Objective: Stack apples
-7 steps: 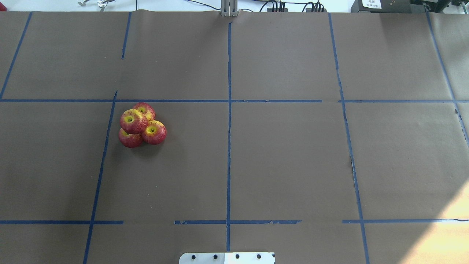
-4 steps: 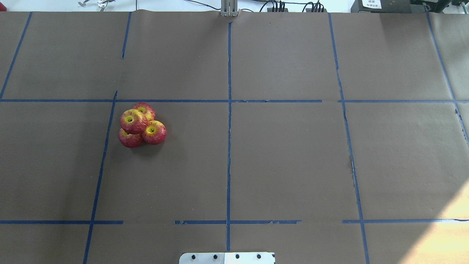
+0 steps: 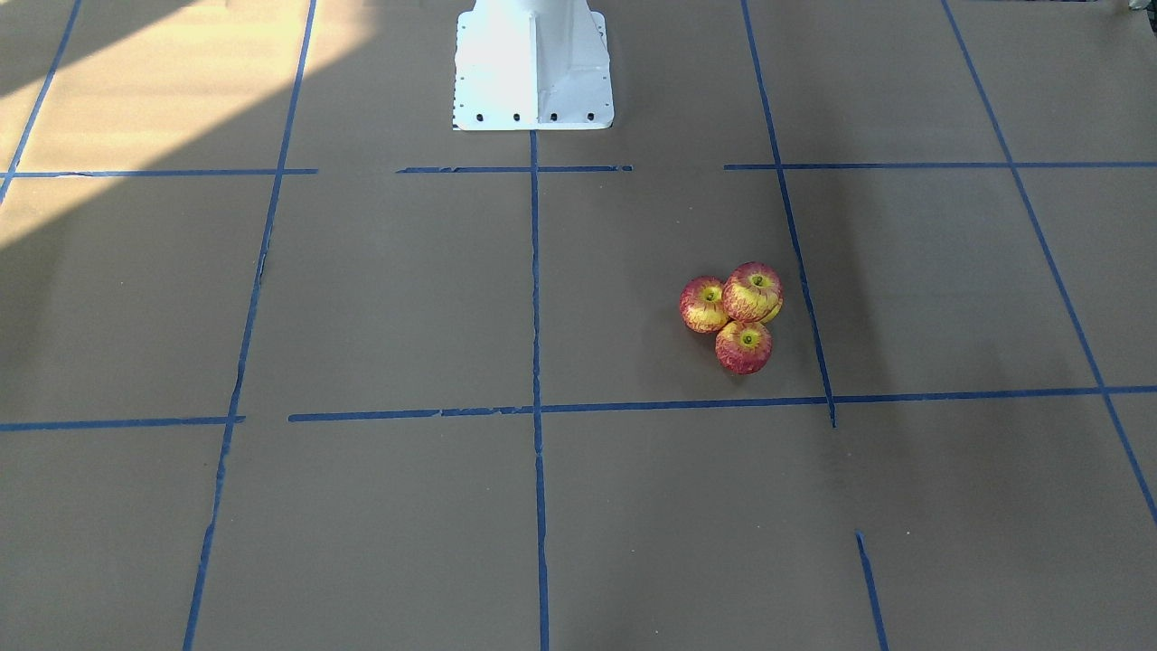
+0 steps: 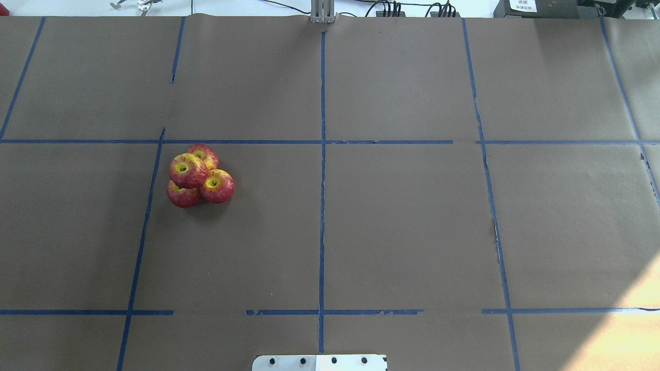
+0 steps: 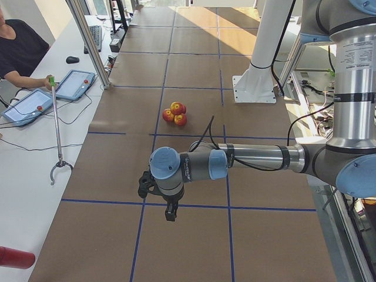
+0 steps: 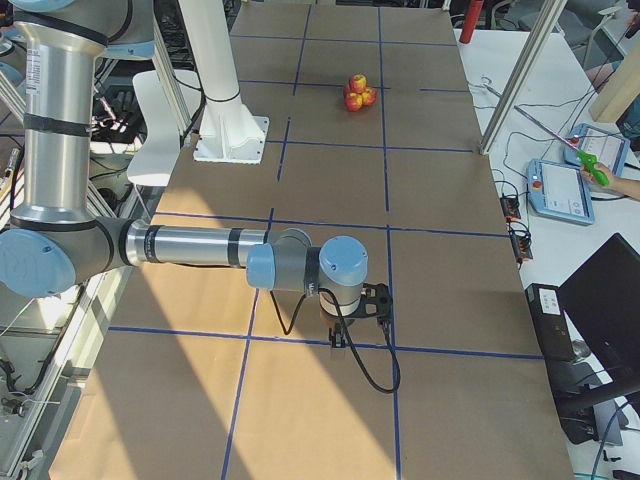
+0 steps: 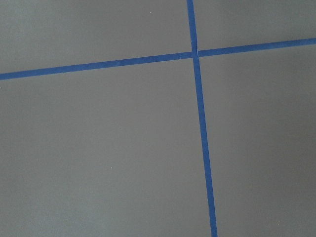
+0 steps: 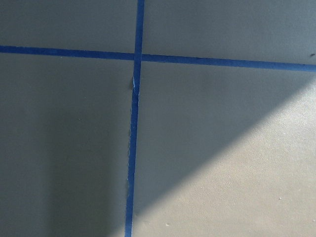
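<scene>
Left half of table point(image 4: 402, 221): apples point(image 4: 200, 180) in one tight cluster, three touching on the surface, a fourth resting on top.
Left gripper point(image 5: 170, 214): low over bare table, well apart from the cluster; apart or together, cannot tell.
Right gripper point(image 6: 338, 342): over the opposite end; likewise cannot tell.

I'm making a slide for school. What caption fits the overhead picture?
Four red-and-yellow apples huddle on a brown table crossed by blue tape lines, one perched atop the other three.
</scene>
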You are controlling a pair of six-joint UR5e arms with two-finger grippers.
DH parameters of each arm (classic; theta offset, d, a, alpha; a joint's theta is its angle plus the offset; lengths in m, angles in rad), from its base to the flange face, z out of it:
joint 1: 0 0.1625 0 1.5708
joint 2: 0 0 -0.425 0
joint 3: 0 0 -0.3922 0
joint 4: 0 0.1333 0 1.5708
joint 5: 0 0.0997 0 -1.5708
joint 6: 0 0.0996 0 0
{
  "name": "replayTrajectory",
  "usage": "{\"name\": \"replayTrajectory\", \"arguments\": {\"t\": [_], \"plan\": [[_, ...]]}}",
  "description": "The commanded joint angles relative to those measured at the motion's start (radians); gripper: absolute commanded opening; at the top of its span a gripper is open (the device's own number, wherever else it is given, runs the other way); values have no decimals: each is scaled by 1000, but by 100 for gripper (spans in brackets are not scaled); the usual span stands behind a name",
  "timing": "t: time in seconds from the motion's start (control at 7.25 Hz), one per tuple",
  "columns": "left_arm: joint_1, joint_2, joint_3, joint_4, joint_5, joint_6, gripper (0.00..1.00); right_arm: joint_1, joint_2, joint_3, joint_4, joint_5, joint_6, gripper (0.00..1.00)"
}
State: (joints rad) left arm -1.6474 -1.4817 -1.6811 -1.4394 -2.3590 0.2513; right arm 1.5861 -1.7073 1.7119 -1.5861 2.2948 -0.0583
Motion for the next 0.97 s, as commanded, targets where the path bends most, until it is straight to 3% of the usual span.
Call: {"name": "replayTrajectory", "arguments": {"t": [0.0, 0.14, 0.83], "plan": [[1, -6, 6, -19, 1, -3, 100, 0, 0, 0, 0, 0, 0, 100], [4, -11, 41, -73, 0, -3, 100, 0, 0, 0, 0, 0, 0, 100], [0, 23, 15, -70, 1, 6, 100, 0, 0, 0, 0, 0, 0, 100]]}}
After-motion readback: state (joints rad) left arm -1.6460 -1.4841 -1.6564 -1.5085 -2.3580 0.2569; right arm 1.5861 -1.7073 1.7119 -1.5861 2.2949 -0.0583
